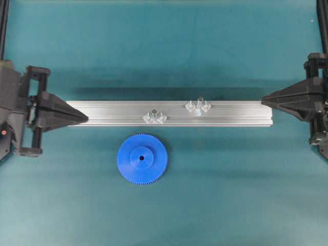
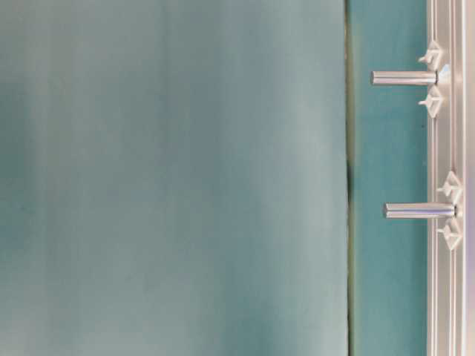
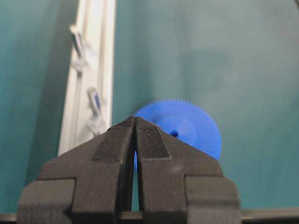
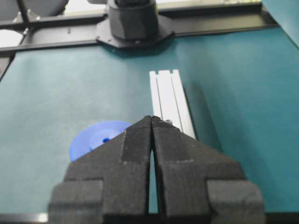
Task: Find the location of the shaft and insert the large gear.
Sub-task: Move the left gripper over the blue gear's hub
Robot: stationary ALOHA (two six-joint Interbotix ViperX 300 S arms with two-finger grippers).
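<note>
The large gear (image 1: 142, 158) is a bright blue toothed disc lying flat on the teal mat in front of the aluminium rail (image 1: 102, 110). The shaft (image 1: 199, 105) is a pale pin standing on the rail between two clear mounts set apart. My left gripper (image 1: 86, 119) is shut and empty at the rail's left end. My right gripper (image 1: 263, 97) is shut and empty at the rail's right end. The left wrist view shows the gear (image 3: 191, 126) beyond the shut fingertips (image 3: 135, 119). The right wrist view shows the gear (image 4: 91, 137) left of the shut gripper (image 4: 152, 117).
A second, dark-topped pin (image 1: 154, 111) with close-set clear mounts stands on the rail left of the shaft. The table-level view shows two metal pins (image 2: 404, 77) (image 2: 419, 211) sticking out from the rail (image 2: 445, 297). The other arm's base (image 4: 133, 21) stands at the far end.
</note>
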